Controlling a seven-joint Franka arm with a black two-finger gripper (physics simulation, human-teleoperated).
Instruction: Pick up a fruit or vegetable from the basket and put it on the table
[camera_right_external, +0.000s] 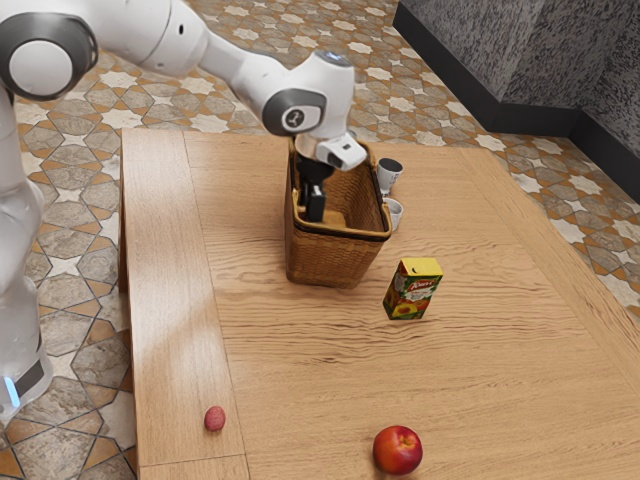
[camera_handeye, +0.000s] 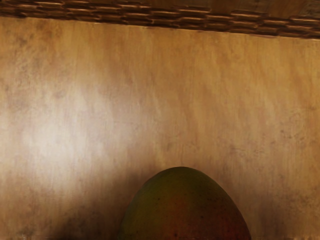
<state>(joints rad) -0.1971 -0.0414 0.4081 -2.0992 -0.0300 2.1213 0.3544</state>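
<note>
In the exterior view my gripper (camera_right_external: 315, 198) reaches down inside the brown wicker basket (camera_right_external: 330, 262), near the wall on the exterior view's left. Its lower end is partly hidden, and I cannot tell how the fingers stand. Just under the hand, at the wrist view's lower edge, lies a green and red mango-like fruit (camera_handeye: 185, 207) over the basket's light inner floor (camera_handeye: 210, 110). A strip of woven basket wall (camera_handeye: 165, 17) runs beyond it. Whether the gripper touches the fruit is not visible.
The wooden table (camera_right_external: 300, 370) carries a juice carton (camera_right_external: 412, 290) near the basket, with two white cups (camera_right_external: 389, 175) close against the basket's far side. A red apple-like fruit (camera_right_external: 398, 450) and a small pinkish fruit (camera_right_external: 214, 418) lie toward the exterior view's bottom.
</note>
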